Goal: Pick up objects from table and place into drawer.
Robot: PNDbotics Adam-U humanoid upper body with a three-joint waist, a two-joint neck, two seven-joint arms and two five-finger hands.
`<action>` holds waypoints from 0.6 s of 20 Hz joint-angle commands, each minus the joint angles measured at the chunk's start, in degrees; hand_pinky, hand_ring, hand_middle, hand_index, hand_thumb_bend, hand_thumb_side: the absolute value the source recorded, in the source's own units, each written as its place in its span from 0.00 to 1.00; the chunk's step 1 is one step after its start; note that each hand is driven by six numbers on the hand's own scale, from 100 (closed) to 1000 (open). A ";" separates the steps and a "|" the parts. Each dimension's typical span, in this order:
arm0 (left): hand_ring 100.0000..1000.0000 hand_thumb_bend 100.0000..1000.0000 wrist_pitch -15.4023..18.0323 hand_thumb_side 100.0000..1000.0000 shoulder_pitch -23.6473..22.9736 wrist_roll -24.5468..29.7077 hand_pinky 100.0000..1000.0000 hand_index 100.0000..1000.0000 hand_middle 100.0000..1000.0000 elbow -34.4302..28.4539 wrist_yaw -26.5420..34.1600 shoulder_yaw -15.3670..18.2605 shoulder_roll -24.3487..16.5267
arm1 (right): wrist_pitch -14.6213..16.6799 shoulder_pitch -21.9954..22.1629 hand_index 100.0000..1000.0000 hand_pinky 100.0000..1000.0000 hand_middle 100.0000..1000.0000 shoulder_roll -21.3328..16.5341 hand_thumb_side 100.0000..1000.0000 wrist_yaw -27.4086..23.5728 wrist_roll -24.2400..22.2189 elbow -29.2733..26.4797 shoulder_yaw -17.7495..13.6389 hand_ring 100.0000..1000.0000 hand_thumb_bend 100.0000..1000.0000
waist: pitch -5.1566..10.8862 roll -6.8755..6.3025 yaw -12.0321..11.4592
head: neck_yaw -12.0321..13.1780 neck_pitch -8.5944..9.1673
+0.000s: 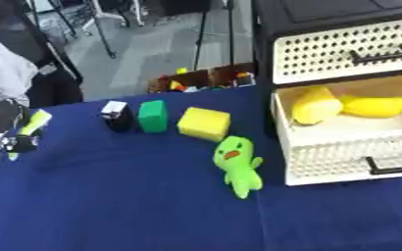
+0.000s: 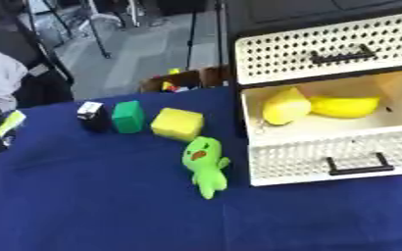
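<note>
I saw the blue table (image 1: 110, 196) filling the lower view, and I took the drawer cabinet (image 1: 341, 54) at its right side as my landmark. Its lower drawer (image 1: 350, 152) stood pulled out, with two yellow objects (image 2: 320, 105) lying inside. Just left of the drawer front lay the green plush toy (image 1: 238, 164). Farther left, in a row, sat the yellow block (image 1: 204, 123), the green block (image 1: 153, 116) and a small black and white object (image 1: 115, 115). Far left of the cabinet, at the table's edge, my left hand (image 1: 22, 139) showed beside a pale yellow-green object (image 1: 35, 122); I could not tell whether its fingers were spread or closed round anything.
</note>
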State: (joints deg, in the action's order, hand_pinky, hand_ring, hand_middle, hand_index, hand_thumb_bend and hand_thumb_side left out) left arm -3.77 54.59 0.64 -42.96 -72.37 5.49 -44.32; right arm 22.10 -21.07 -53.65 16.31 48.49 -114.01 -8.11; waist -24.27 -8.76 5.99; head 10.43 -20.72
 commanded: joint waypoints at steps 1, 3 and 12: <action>0.43 0.13 1.12 0.18 0.22 0.44 0.22 0.50 0.41 -4.62 0.90 -0.78 -3.05 | 2.91 0.20 0.76 0.51 0.56 -1.23 0.89 -0.43 3.47 -0.58 -0.89 0.61 0.00 | 2.45 0.61 -0.72 | -0.96 -0.97; 0.43 0.13 1.93 0.17 -0.36 1.37 0.23 0.50 0.41 -8.12 1.41 -1.57 -3.78 | 2.75 0.57 0.75 0.51 0.56 -1.23 0.89 -0.57 3.47 -0.58 -0.93 0.61 0.00 | 3.15 0.72 -1.46 | -1.63 -1.47; 0.44 0.13 4.52 0.14 -1.88 6.55 0.25 0.50 0.42 -24.62 1.65 -5.59 -6.10 | 2.19 1.27 0.75 0.51 0.56 -1.50 0.88 -1.78 3.47 -0.58 -0.33 0.61 0.00 | 6.44 1.14 -3.89 | -3.87 -3.16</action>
State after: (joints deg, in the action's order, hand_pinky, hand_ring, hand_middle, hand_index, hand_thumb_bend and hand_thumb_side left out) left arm 0.52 52.14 6.49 -64.77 -70.94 0.09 -47.38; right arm 21.60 -19.56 -53.64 15.02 48.99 -114.01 -8.07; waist -19.07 -8.03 2.17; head 6.88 -23.57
